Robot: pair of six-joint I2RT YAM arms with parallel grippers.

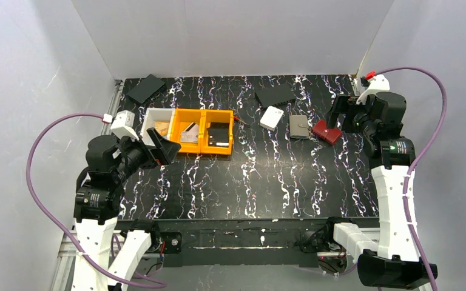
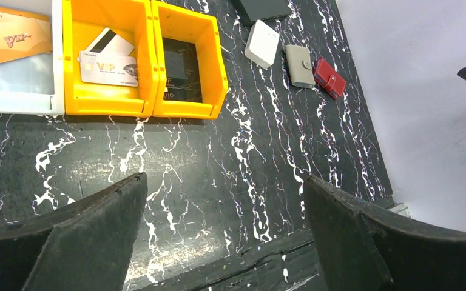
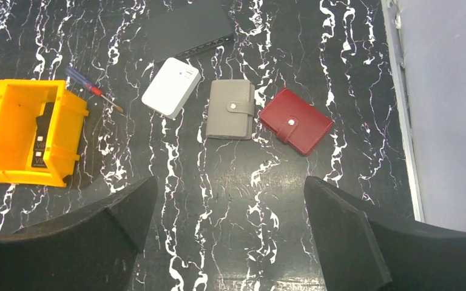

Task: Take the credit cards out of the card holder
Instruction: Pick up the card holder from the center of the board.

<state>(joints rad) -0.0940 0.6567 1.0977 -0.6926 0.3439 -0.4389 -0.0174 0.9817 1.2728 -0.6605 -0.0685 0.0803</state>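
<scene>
card holder [image 1: 298, 127]: on the worktop [image 1: 267, 182], far right of centre, lying flat and folded shut
neighbours: white case [image 1: 271, 117] just beside it on the left, red wallet [image 1: 327, 131] just beside it on the right, close to touching
credit cards: holder is closed, contents hidden in all three views
left tool [image 1: 164, 145]: jaws wide apart, nothing between them, hanging over the left of the worktop by the white tray [image 1: 148, 118], well apart from the holder
right tool [image 1: 341, 115]: jaws wide apart, empty, above the worktop near the red wallet
right wrist most clearly: snap tab fastened across the holder's [image 3: 231, 110] right edge; screwdriver [image 3: 94, 90] lying between the yellow bins [image 3: 12, 176] and the white case
left wrist only: print readable, a silver "VIP" card [image 2: 108, 66] in the left yellow bin, dark cards [image 2: 182, 66] in the right one, an orange card [image 2: 12, 39] in the white tray
top only: both arms together, plus two flat black pads [image 1: 275, 94] along the far edge
</scene>
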